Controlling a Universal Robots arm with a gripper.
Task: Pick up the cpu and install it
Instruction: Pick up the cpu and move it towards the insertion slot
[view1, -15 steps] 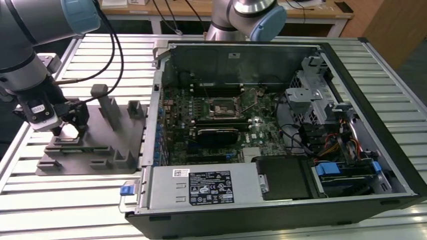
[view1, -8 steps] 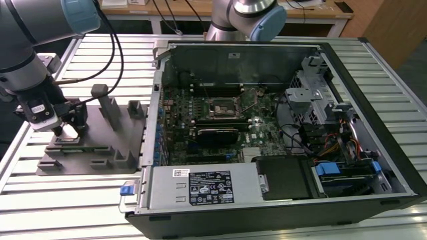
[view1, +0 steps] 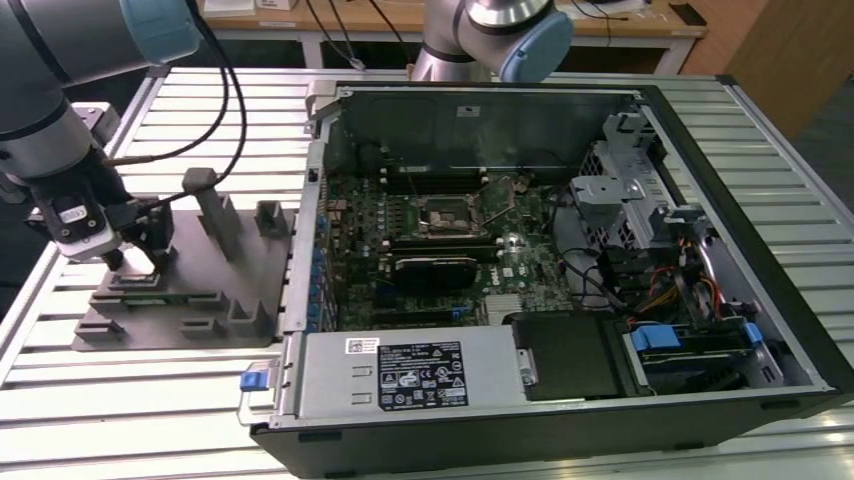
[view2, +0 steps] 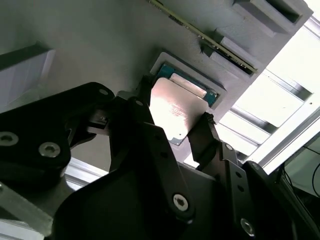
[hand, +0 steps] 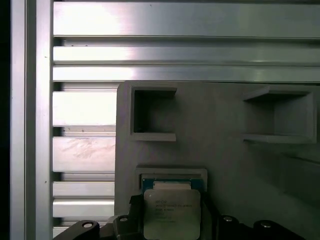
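Cpu (view2: 176, 110), near the grey fixture's (hand: 225, 150) edge, is between the gripper's (view1: 136, 264) jaws; it is best lifted level, unskewed.

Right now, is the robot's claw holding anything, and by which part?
The gripper straddles the cpu at two opposite side edges, in the grey tray's pocket. Whether it actually squeezes cannot be told.

Gripper (view1: 138, 264) points straight down (fingers (view2: 201, 136) on either side of the cpu (view2: 172, 107)).
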